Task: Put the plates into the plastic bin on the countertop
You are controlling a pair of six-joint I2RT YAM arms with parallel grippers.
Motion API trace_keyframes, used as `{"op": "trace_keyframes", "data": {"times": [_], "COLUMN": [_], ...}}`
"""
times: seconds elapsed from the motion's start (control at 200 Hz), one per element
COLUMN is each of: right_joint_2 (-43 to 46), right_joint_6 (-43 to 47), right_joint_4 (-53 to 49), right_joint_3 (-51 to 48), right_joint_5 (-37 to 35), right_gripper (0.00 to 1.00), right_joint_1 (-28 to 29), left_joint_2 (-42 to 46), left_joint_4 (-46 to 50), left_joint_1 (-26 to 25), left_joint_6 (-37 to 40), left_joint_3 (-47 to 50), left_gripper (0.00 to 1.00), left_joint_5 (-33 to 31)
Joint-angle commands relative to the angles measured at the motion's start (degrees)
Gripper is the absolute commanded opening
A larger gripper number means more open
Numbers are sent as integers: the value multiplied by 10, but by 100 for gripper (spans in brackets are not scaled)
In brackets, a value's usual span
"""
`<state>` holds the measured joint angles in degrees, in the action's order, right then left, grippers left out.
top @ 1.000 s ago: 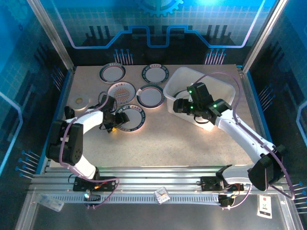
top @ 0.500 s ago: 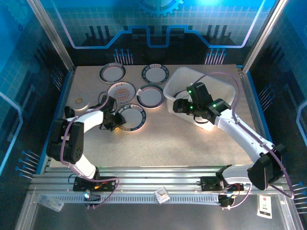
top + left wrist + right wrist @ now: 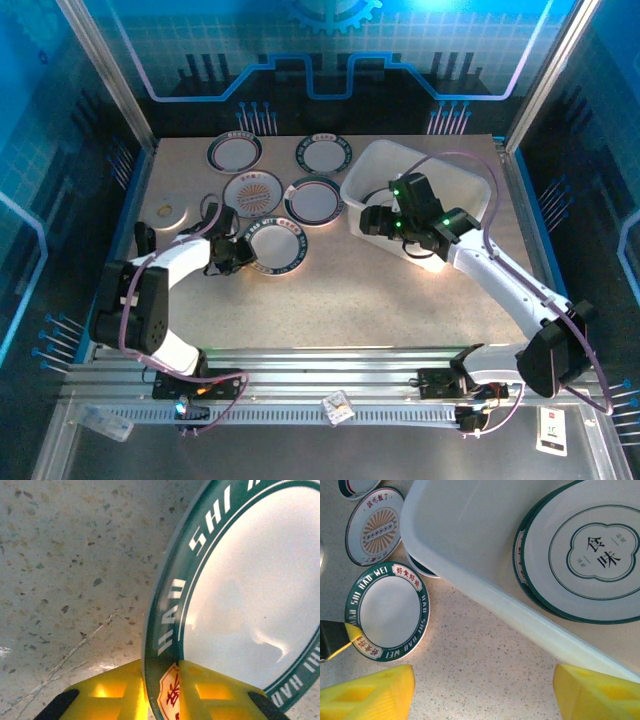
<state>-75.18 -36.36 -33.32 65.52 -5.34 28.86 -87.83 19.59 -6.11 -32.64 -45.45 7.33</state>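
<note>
Five round, dark-rimmed plates lie on the beige speckled countertop, all in its far-left half. At least two stacked plates already sit inside the white translucent plastic bin by the far-right corner.

Left gripper: the yellow pads sit on either side of the rim of the green-rimmed, white-centred lettered plate, clamped on it. You take it by the edge nearest the arm because a flat plate gives nothing else to pinch. Whether it is off the surface yet, I cannot tell.

Right gripper: fingers stand wide apart with nothing between them, hovering over the bin's near-left wall. Judgement: it waits there, out of the left arm's reach.

Small plain cream disc near the left edge is not a plate; leave it.

Next, as I judge it: lift the lettered plate and carry it right, towards the bin.

Risks:
- The thin rim pinch may let the plate swing or slip.
- The orange-sunburst plate lies just beyond it.
- The right arm crowds the bin's mouth.
</note>
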Motion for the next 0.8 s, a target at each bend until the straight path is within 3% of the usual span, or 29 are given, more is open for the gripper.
{"op": "trace_keyframes", "data": {"times": [0.0,0.47,0.795], "right_joint_2": [23,55,72], "right_joint_6": [0,-3,-6], "right_joint_4": [11,26,33], "right_joint_3": [-9,-22,-29], "right_joint_5": [5,16,24], "right_gripper": [74,73,73], "right_joint_1": [6,9,10], "left_joint_2": [30,176,219], "left_joint_4": [12,58,72], "left_joint_1": [3,3,3], "left_joint_6": [17,24,23], "left_joint_3": [11,27,18], "left_gripper": [18,10,5], "left_joint_5": [11,29,55]}}
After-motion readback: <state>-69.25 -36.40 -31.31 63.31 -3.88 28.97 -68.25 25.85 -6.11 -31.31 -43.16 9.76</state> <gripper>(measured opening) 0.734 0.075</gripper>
